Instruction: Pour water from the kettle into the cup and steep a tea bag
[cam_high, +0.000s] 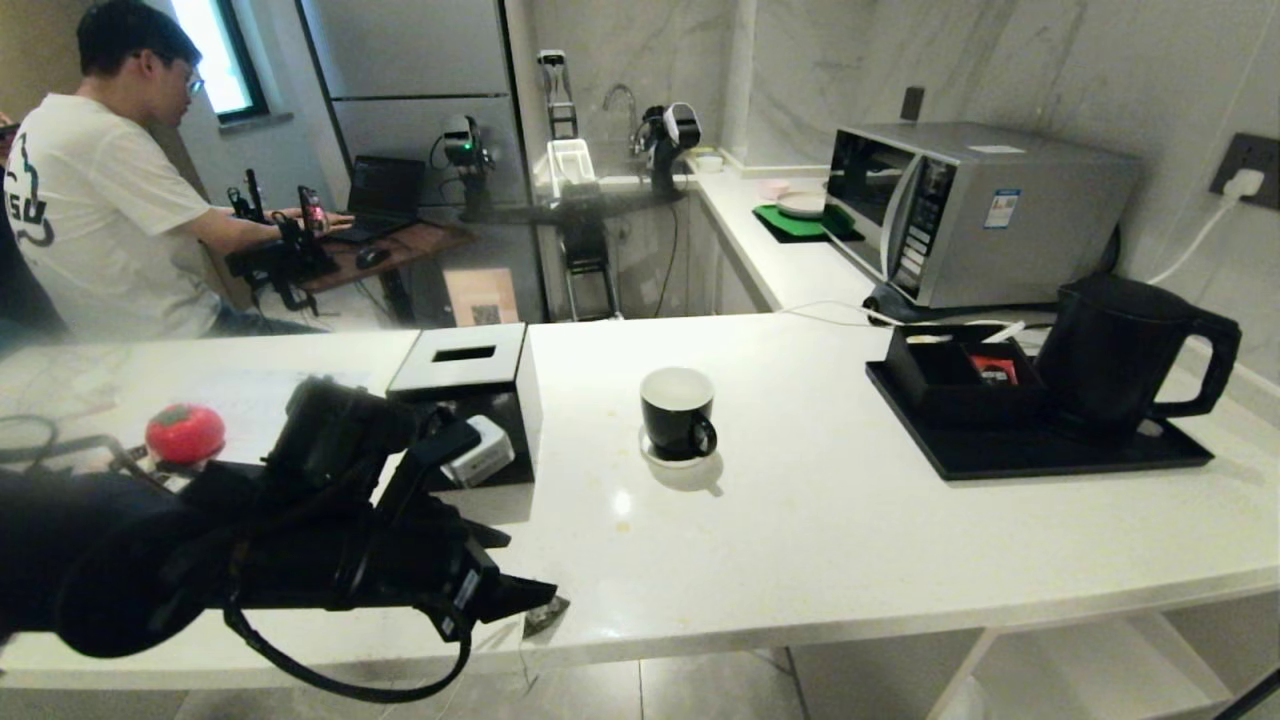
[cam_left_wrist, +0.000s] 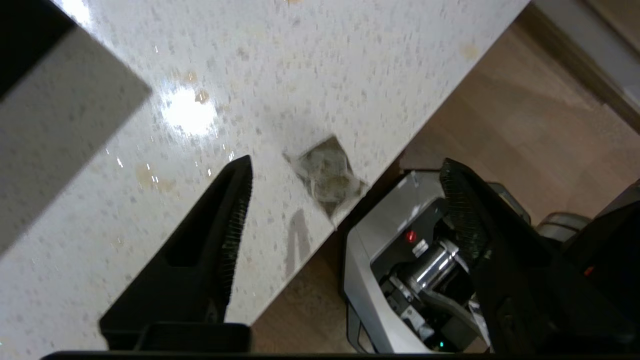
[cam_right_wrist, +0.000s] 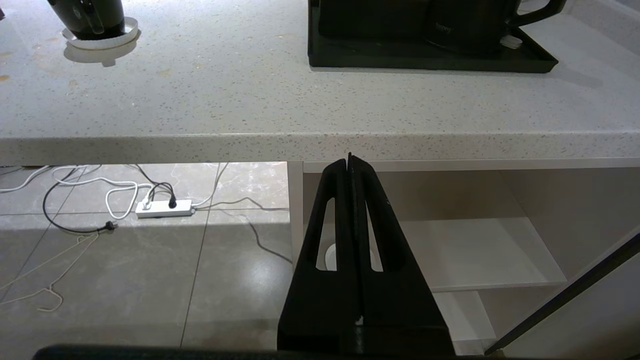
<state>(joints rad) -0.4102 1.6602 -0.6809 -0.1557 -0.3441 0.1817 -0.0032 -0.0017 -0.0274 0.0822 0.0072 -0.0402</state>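
Tea bag (cam_left_wrist: 327, 176): small, pale, translucent; we find it lying flat at the counter's near edge, just ahead of our left gripper's tips and between the lines of its two fingers, touched by neither.

Left gripper (cam_left_wrist: 345, 167): jaws spread wide, empty, held low above the white speckled counter (cam_high: 850, 540), one finger (cam_left_wrist: 220, 240) over the stone, the other past the edge.

Cup (cam_high: 678, 412): black, white inside, upright on its white saucer (cam_high: 650, 452), well beyond that gripper and off to its right, handle turned toward us.

Kettle (cam_high: 1120, 352): tall, black, standing on a black tray (cam_high: 1000, 455) far to the right of the gripper, handle pointing away from the cup; a black box (cam_high: 950, 380) with a red packet (cam_high: 993, 371) sits beside it on the tray.

Right gripper (cam_right_wrist: 350, 162): fingers pressed together, empty, parked below the counter's front edge.

Black tissue box (cam_high: 465, 385): close beyond the left gripper.

Person (cam_high: 110, 190): seated at a desk in the background.
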